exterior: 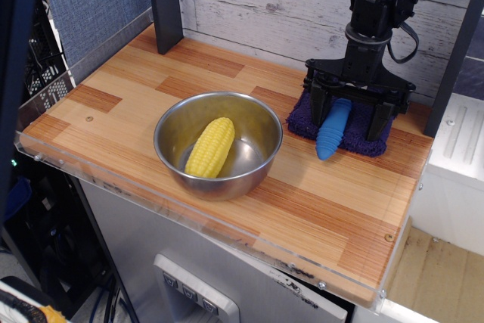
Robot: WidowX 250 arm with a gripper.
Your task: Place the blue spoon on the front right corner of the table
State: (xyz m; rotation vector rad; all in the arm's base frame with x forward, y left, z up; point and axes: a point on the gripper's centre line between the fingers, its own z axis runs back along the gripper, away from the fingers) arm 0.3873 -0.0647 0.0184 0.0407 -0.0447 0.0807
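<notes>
Lying on the dark purple cloth [349, 127] at the back right of the table [318, 202], the blue spoon [333, 129] points its handle toward the front edge, its bowl hidden under the gripper [353, 110]. The black fingers stand spread on either side of the handle, released, not gripping it. A steel bowl [218, 144] holding corn [210, 147] sits to the left.

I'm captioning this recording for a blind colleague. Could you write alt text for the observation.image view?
A black robot gripper straddles the blue spoon, which lies on a dark purple-blue knitted cloth at the back right of a wooden table, fingers down on either side of the handle. To the left, a corn cob sits in a steel bowl.
</notes>
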